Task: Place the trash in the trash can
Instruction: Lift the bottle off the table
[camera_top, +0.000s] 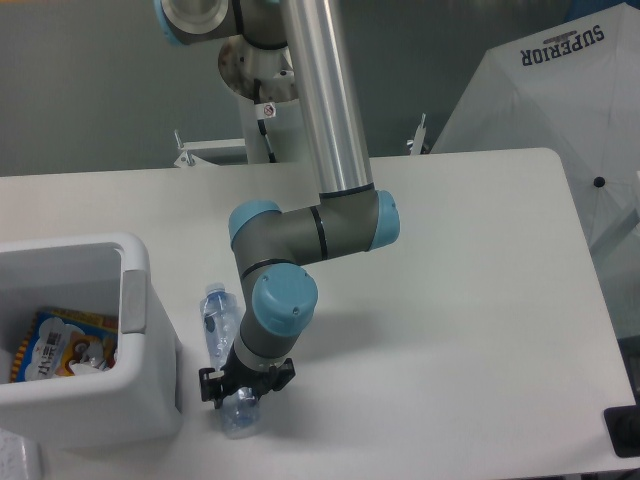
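The trash is a clear plastic bottle (219, 325) with a pale blue label. It lies on the white table just right of the trash can, with its cap end pointing away from me. My gripper (243, 386) comes down over the bottle's near end, and its black fingers are shut on the bottle there. The wrist hides part of the bottle's body. The trash can (140, 262) is a white boxy bin at the left edge, with a grey strip on the wall facing the bottle.
A colourful printed packet (58, 345) lies inside the bin. A white umbrella (560, 100) stands beyond the table's right edge. A black object (623, 430) sits at the lower right corner. The arm's base rises at the back centre.
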